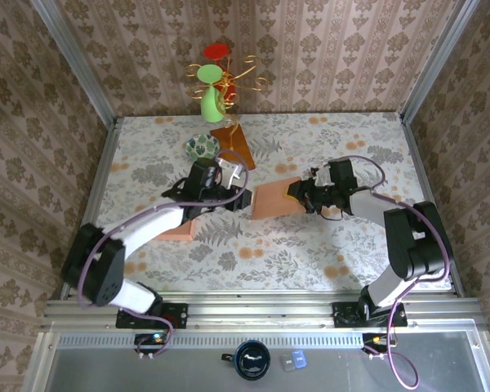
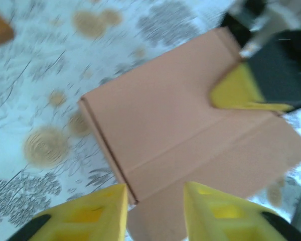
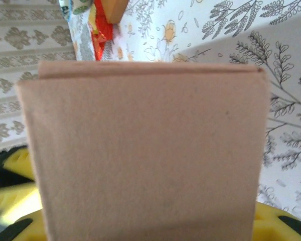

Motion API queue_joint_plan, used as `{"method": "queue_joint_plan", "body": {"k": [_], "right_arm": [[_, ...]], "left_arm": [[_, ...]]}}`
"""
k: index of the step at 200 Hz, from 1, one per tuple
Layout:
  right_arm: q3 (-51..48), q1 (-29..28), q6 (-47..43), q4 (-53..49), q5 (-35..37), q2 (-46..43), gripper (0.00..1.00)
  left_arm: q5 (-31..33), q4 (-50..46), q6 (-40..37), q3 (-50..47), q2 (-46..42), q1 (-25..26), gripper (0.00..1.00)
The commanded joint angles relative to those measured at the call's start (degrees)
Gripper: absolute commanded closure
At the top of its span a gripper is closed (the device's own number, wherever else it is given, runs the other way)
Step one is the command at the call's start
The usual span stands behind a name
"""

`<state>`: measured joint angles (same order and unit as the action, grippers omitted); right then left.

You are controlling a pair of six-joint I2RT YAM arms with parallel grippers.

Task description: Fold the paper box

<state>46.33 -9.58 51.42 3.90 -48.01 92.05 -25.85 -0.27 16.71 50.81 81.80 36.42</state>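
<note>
The paper box (image 1: pixel 273 198) is a flat brown cardboard piece held above mid-table by my right gripper. My left gripper (image 1: pixel 238 189) hovers at its left end. In the left wrist view the box (image 2: pixel 180 115) shows a crease line, and its near corner sits under the gap of my open left gripper (image 2: pixel 155 188), which holds nothing. My right gripper (image 1: pixel 300 194) is at the box's right edge, and one of its yellow fingers (image 2: pixel 236 93) rests on the top face. In the right wrist view a box panel (image 3: pixel 150 150) covers the jaws, with yellow fingers (image 3: pixel 12 168) showing past its sides.
A second brown cardboard piece (image 1: pixel 178 232) lies under my left forearm. A green vase with wire flowers (image 1: pixel 212 94), an orange block (image 1: pixel 233 143) and a small patterned dish (image 1: pixel 202 147) stand at the back. Papered walls close in the table on both sides.
</note>
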Motion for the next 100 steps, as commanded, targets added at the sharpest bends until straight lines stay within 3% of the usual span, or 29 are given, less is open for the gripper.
{"method": "queue_joint_plan", "body": {"k": [1, 39, 68, 100], "right_arm": [[0.73, 1.29, 7.75, -5.08, -3.17, -3.32, 0.59], [2.75, 2.09, 15.93, -17.28, -6.20, -4.07, 0.62], [1.98, 2.07, 21.63, -21.73, -7.12, -5.54, 0.63], [-0.87, 2.03, 28.44, -21.92, -7.13, -7.10, 0.63]], "left_arm": [[-4.17, 2.11, -18.49, -2.27, -4.02, 2.66, 0.59], [-2.41, -8.85, -33.31, -1.20, -4.94, 5.67, 0.52], [2.53, -9.09, -42.40, -1.87, -5.03, 8.24, 0.43], [4.36, -8.46, -47.16, -1.12, -2.21, 9.54, 0.33]]}}
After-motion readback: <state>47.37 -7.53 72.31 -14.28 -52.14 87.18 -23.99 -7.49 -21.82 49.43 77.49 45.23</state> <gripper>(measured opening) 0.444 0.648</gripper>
